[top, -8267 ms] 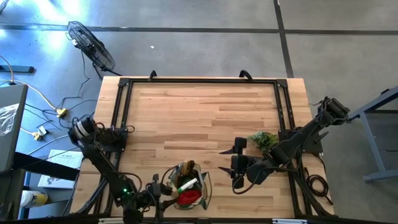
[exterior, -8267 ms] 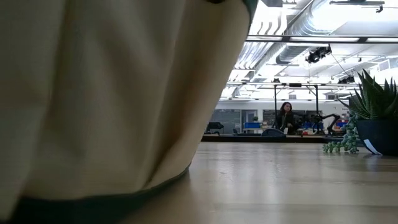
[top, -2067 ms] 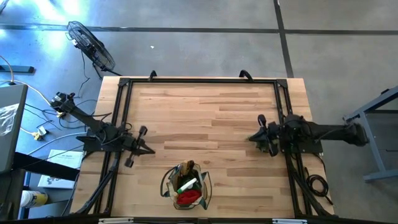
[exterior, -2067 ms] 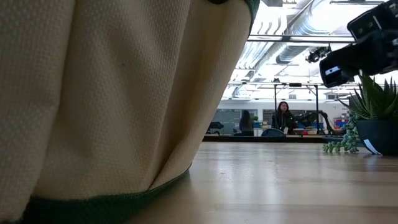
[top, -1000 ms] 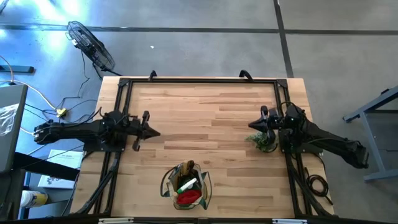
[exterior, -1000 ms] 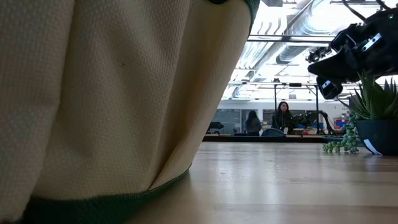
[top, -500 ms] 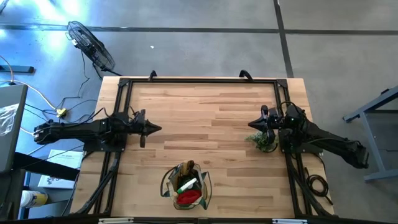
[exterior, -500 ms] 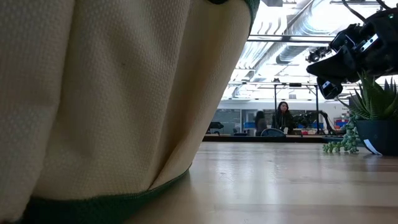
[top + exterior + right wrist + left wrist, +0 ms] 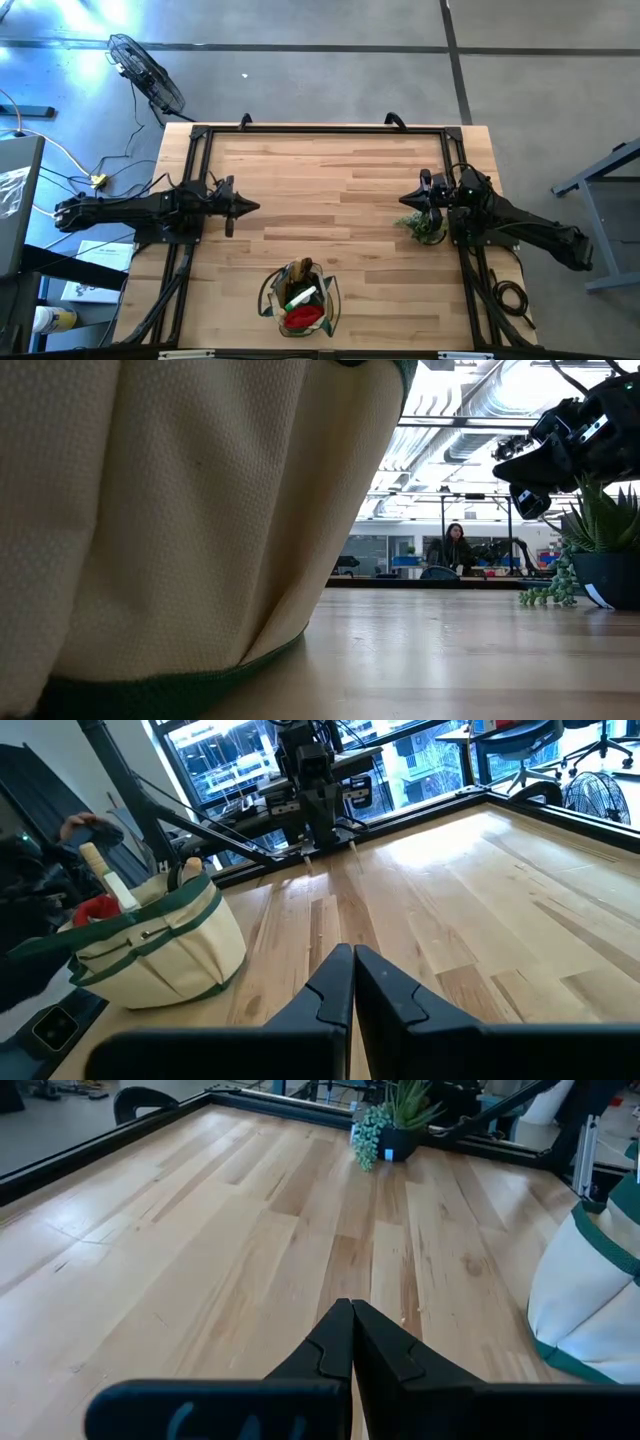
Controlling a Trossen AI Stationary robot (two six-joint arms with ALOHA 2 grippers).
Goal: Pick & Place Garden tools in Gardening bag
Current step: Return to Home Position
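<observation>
– Left gripper [image 9: 243, 207] hovers low over the wooden table [image 9: 330, 170], well off to the left of the gardening bag [image 9: 331, 296] and farther back. Its fingers [image 9: 335, 1335] are pressed together with nothing between them. Right gripper [image 9: 408, 198] is pretty much the mirror image, off to the bag's right and farther back, also pinched tight on nothing.

– ok, and the bag itself? anything actually in it?

– It's standing upright on the table, well apart from both arms and roughly midway between them. On my right wrist cam I can see a red cloth item [image 9: 95, 908] and a wooden handle [image 9: 190, 870] poking out of the top. From overhead there's also a bright green item [image 9: 296, 300] lying across the opening. Can't make out which tool the handle belongs to.

– what's that green blob on the right side?

– That's a little potted succulent [image 9: 425, 226], right of the bag and farther back, just beside the right arm's tip. I can't tell if they touch. My low cam is mostly filled by the bag's canvas wall, with a person [image 9: 455, 545] way off in the room behind.
</observation>
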